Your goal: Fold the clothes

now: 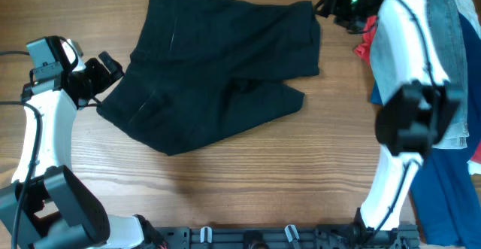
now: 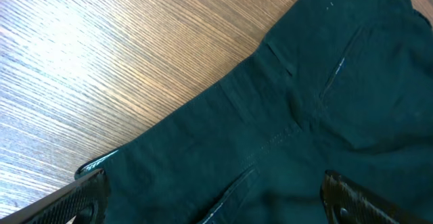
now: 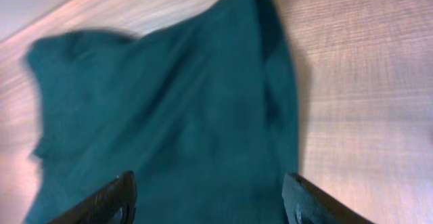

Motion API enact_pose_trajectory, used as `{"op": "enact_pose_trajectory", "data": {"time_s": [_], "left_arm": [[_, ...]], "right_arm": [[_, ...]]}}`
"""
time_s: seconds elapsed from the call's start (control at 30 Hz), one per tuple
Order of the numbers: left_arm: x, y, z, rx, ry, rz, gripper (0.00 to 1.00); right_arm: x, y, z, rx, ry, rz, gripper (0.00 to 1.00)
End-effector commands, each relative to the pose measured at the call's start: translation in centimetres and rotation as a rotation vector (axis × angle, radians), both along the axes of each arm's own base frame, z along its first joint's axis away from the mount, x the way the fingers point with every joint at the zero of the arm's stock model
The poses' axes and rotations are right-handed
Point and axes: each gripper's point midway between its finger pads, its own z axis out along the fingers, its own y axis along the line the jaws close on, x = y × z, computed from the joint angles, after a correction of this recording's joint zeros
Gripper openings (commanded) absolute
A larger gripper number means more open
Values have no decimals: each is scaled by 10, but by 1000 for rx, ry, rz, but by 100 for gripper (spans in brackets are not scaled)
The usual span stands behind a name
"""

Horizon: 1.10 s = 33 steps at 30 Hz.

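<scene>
The black garment (image 1: pixel 218 68) lies spread across the middle of the table (image 1: pixel 248 192), running from its lower-left corner at about 8 o'clock up to a squarer corner near 1 o'clock. Its lower edge is rumpled and one flap is lapped over near the centre. The left gripper (image 1: pixel 105 68) hovers at the garment's 9 o'clock edge with its jaws spread wide and nothing between them. The left wrist view shows cloth and a seam beneath the gap. The right gripper (image 1: pixel 328 4) sits at the 1 o'clock corner, also parted and empty (its wrist view is blurred, so contact with the fabric cannot be judged). The step in hand looks like taking hold for a first fold. To do it well, each gripper should pinch only the top layer right at an edge or corner, both should lift together, and the cloth should stay taut so the rumple flattens. The right arm should also keep off the red cloth (image 1: pixel 363 46) at 3 o'clock. No brand, label or writing can be read anywhere.
</scene>
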Motion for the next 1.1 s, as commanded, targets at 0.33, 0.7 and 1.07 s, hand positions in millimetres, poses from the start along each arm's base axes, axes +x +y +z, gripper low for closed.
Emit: {"op": "enact_pose_trajectory", "data": {"time_s": [0.33,0.7,1.07], "left_arm": [[-7,-7,-1,-19,21,-28,100],[-14,-5,-5,-7,55,-16,100],[-17,-6,-7,-13,70,-15,100]], "right_arm": [[-142,29,-6,-160,454,112,64],[-174,44,-134,-300,561,18,56],[-163,78,-186,-125,389,127,25]]}}
